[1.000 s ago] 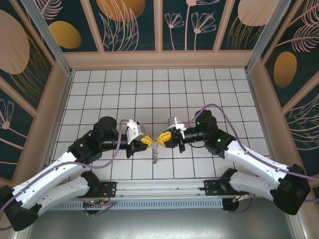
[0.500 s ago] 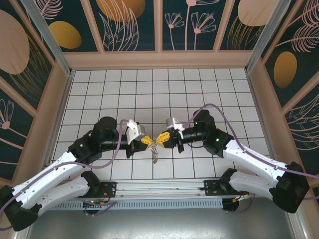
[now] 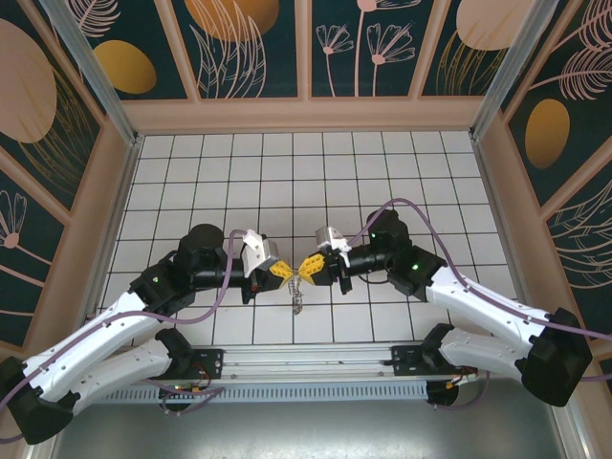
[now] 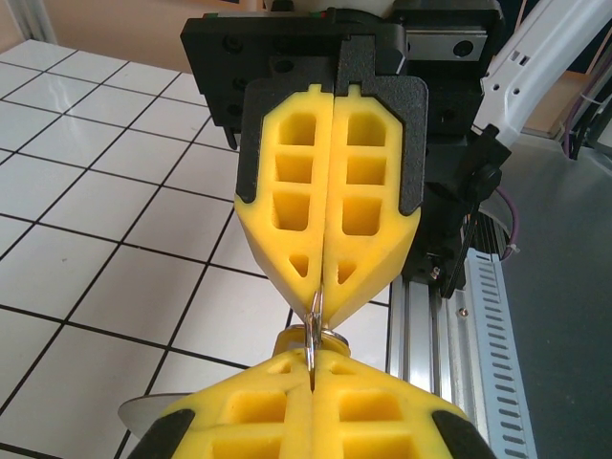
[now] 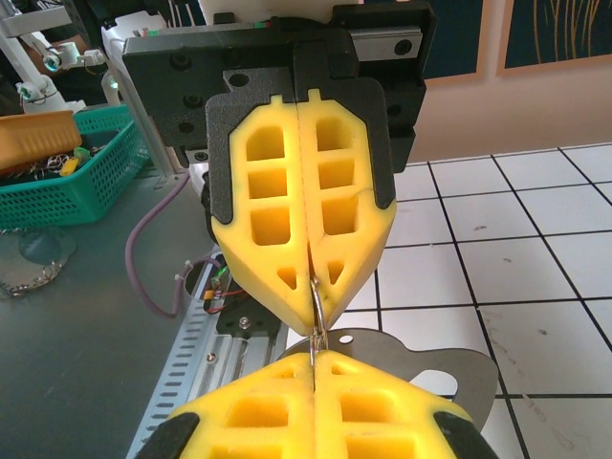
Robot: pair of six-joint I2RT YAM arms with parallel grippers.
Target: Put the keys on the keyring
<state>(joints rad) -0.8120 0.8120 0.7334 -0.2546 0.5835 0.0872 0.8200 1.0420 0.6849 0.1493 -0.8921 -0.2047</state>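
Note:
My left gripper (image 3: 286, 272) and right gripper (image 3: 309, 267) meet tip to tip above the tiled floor, both shut. Between the tips runs the thin wire of the keyring (image 3: 297, 275), pinched by both. The keys (image 3: 297, 298) hang from it as a small silvery bunch. In the left wrist view my left gripper (image 4: 314, 358) holds the keyring (image 4: 316, 323), and the right gripper (image 4: 322, 302) clamps it from the far side. In the right wrist view my right gripper (image 5: 314, 358) grips the keyring (image 5: 317, 316), opposite the left gripper (image 5: 310, 308). A flat grey metal piece (image 5: 435, 361) with a small hole hangs below.
The white tiled floor (image 3: 287, 182) stretches behind the grippers, with low beige walls (image 3: 306, 115) around it. A metal rail (image 3: 306, 363) with both arm bases runs along the near edge. A green basket (image 5: 67, 177) stands off the table.
The right arm has edged slightly left, closer to the left gripper. The keys hang about where they were. Both grippers stay shut.

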